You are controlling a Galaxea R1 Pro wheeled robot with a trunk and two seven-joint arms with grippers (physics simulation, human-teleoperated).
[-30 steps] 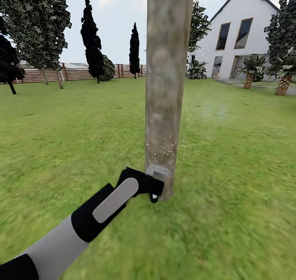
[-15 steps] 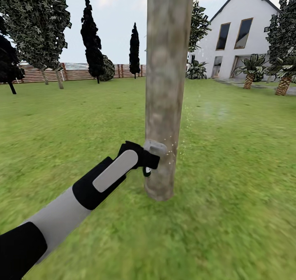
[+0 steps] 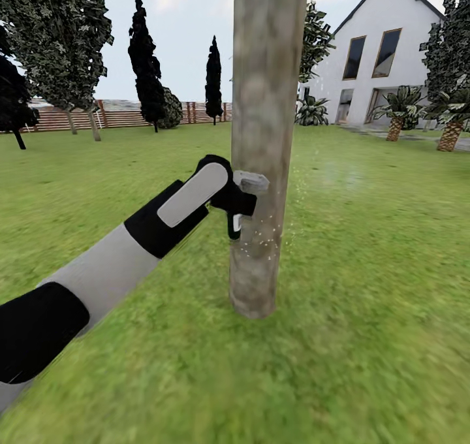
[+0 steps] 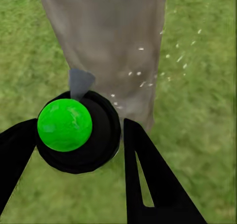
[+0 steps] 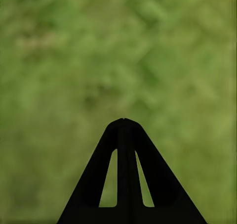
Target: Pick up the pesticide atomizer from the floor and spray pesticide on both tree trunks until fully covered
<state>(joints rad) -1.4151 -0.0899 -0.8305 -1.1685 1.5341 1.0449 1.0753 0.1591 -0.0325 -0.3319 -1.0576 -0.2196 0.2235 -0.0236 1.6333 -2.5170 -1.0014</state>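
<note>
Lawn surrounds the tree trunk [image 3: 261,137] at frame centre; the left gripper [image 3: 243,199] pinches the pesticide atomizer [image 4: 78,130], mid-spraying; untreated bark higher up likely comes next.

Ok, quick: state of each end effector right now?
Left end effector: closed on the pesticide atomizer, at the tree trunk.
Right end effector: closed, empty.
</note>
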